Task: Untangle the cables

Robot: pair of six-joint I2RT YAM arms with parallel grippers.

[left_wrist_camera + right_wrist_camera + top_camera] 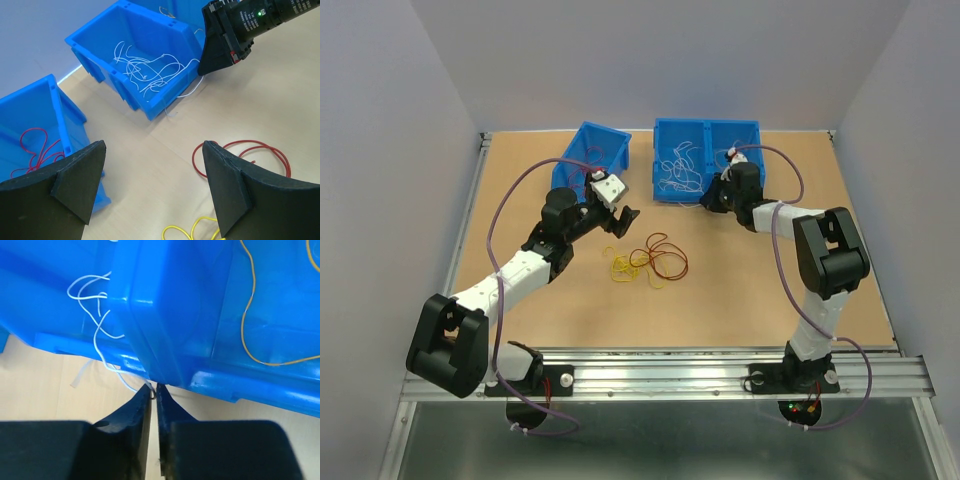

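- While the bins stand farther back, the loose yellow cables point(623, 266) lie nearest the arm bases on the table point(770, 290), in front of the middle bin point(680, 127) and a little to its left.
- Loose red cables point(239, 144) lie beside the yellow ones, on the side closer to the middle bin. The two colours meet at their edges.
- Just beyond this heap, front-left of the middle bin, the left gripper point(152, 175) hovers above the table. Its fingers are spread wide with nothing between them.
- At the middle bin's front right corner, the right gripper point(154, 390) sits low by the tabletop with its fingertips drawn almost together.
- One white cable point(106, 363) trails out over the middle bin's front wall and runs down to those tips. It appears to be pinched there, though the contact spot is too small to be sure.
- Inside the middle bin, the white cables point(680, 172) lie in loose curls.
- Left of the middle bin, set apart and turned at an angle, the left bin point(610, 140) holds red cables point(37, 147).
- Against the middle bin's right side, the right bin point(735, 130) holds a yellow cable point(250, 305).
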